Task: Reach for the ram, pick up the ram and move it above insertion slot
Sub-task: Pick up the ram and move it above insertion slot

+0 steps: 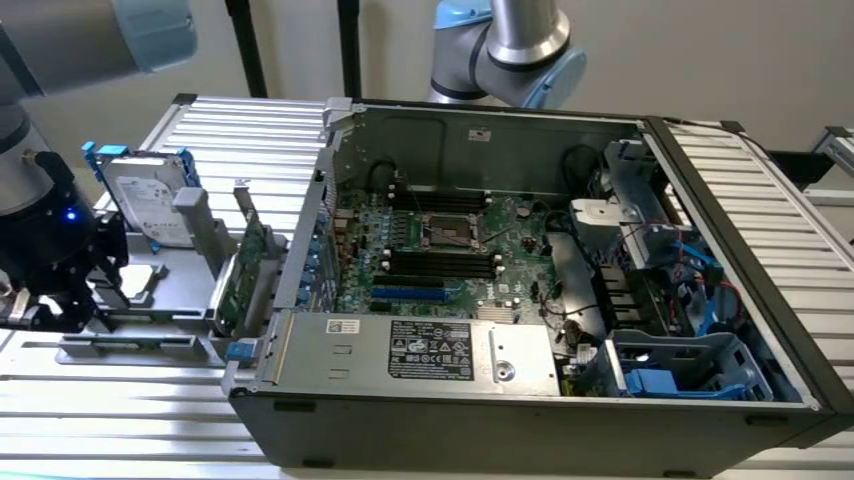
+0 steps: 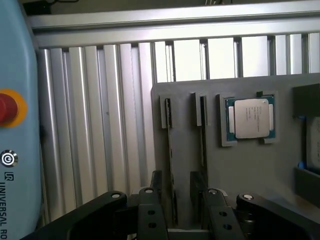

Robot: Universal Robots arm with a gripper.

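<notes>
Over the grey fixture (image 2: pixel 250 170) beside the open PC case (image 1: pixel 534 420), the gripper (image 2: pixel 176 195) hovers with jaws part open, holding nothing; the ram (image 2: pixel 170 145) stands on edge in a groove of the fixture and runs between the two fingers (image 2: pixel 150 212). A second stick (image 2: pixel 202 135) sits in the next groove just beside it (close to the other finger, so a collision risk). A CPU (image 2: pixel 248 118) lies further along. This is the reach step, grasp not yet made. To do it well, I'd judge: centre the ram between the pads, stay parallel to its flat faces, descend straight, keep clear of the second stick, and close only once both pads flank the board.
</notes>
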